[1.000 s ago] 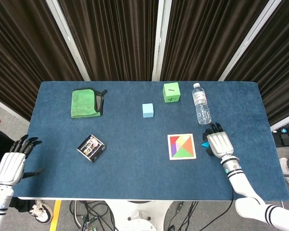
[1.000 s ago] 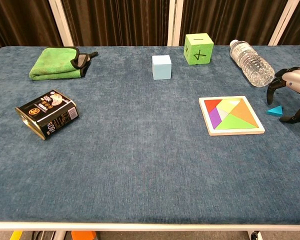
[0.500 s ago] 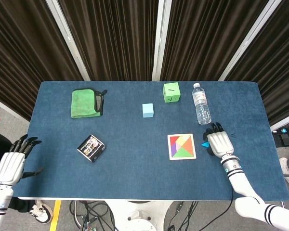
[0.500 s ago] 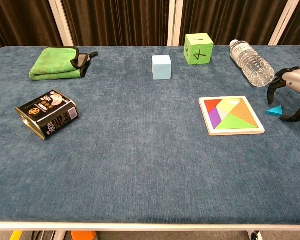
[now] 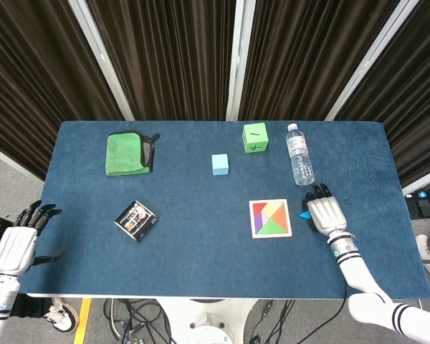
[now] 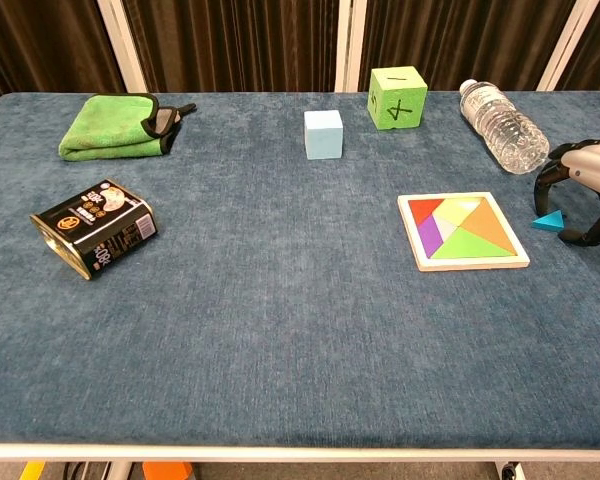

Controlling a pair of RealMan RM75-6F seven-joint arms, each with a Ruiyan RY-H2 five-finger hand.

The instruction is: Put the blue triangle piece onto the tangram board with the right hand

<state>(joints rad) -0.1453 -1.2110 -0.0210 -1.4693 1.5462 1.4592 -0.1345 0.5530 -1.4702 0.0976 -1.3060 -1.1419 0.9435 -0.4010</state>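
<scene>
The small blue triangle piece [image 6: 549, 221] lies on the blue table just right of the tangram board [image 6: 464, 230], a white-framed square holding several coloured pieces; the head view shows the triangle [image 5: 304, 214] beside the board [image 5: 270, 218]. My right hand [image 6: 586, 188] hovers over the triangle with fingers curved down on either side of it, apart and holding nothing; in the head view most of the piece shows beside this hand. My left hand [image 5: 21, 240] hangs off the table's left edge, fingers spread and empty.
A clear water bottle [image 6: 502, 126] lies just behind my right hand. A green cube [image 6: 397, 97] and a light blue cube [image 6: 323, 134] stand at the back. A green cloth [image 6: 116, 125] sits back left and a black tin [image 6: 93, 240] at left.
My right hand has lowered slightly over the triangle, which has not moved. The left hand has not moved.
</scene>
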